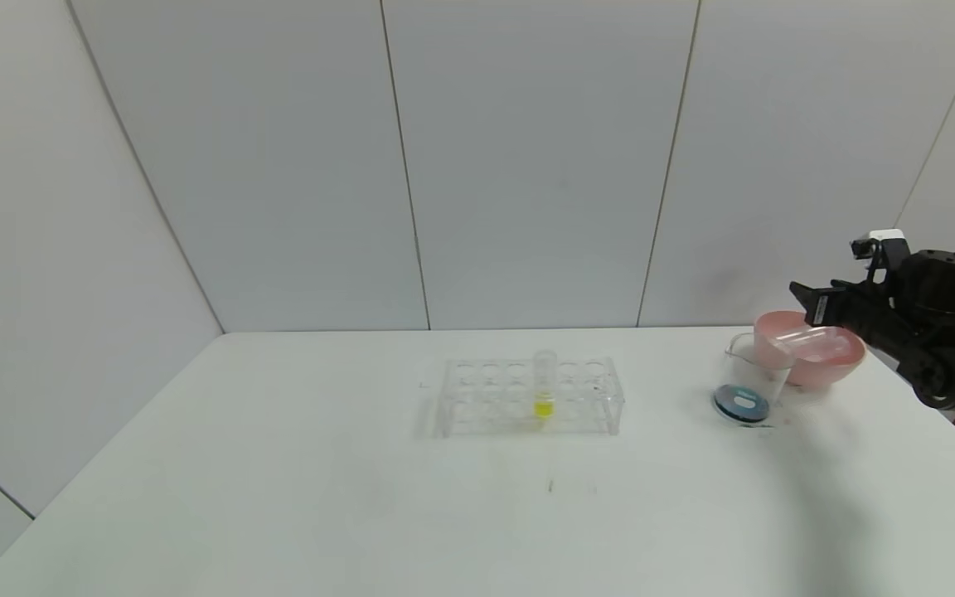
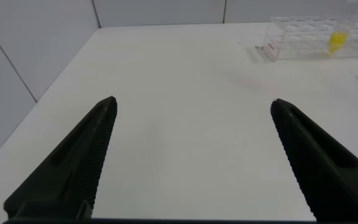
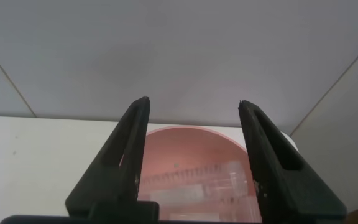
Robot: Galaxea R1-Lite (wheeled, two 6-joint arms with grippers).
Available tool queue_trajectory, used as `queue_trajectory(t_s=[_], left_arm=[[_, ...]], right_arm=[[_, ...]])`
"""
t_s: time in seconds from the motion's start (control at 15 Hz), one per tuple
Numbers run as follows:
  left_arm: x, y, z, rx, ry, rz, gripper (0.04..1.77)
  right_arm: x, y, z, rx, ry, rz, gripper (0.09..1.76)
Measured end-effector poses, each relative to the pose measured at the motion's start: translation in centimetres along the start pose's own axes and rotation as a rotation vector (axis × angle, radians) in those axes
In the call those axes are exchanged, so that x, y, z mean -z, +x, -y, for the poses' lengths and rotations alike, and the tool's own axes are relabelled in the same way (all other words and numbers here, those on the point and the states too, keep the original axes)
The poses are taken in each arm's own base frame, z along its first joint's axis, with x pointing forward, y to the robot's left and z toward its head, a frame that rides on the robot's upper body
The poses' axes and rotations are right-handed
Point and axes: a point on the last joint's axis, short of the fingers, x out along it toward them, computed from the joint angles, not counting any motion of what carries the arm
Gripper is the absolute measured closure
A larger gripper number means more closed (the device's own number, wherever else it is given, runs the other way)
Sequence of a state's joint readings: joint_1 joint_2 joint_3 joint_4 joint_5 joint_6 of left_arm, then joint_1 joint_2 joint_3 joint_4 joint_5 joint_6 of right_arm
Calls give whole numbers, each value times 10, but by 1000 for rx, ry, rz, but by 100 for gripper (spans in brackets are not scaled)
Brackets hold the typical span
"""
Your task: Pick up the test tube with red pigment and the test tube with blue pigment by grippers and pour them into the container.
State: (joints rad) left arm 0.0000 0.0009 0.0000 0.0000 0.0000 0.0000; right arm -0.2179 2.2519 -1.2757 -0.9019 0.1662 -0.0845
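Over the one pink bowl beside one container, the right pincer hangs released; left pincer likewise.

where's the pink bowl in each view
Head view: pink bowl at the far right of the table, behind the container, under the right gripper.
Left wrist view: not in it.
Right wrist view: pink bowl between the open fingers.
Shared landmark: the white table.
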Motion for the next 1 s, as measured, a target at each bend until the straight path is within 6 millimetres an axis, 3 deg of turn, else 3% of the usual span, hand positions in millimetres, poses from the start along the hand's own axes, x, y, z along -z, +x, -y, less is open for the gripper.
queue_trajectory(t_s=[0.27, 0.6, 0.8, 1.0], left_arm=[[0, 0, 0, 0, 0, 0, 5], [0, 0, 0, 0, 0, 0, 5], [0, 0, 0, 0, 0, 0, 5], [0, 0, 0, 0, 0, 0, 5]], right_arm=[[-8, -2, -17, -22, 3, 10, 52], [-37, -15, -93, -55, 16, 48, 34], [-54, -40, -138, -130, 14, 68, 28], [-74, -73, -149, -167, 16, 98, 23]])
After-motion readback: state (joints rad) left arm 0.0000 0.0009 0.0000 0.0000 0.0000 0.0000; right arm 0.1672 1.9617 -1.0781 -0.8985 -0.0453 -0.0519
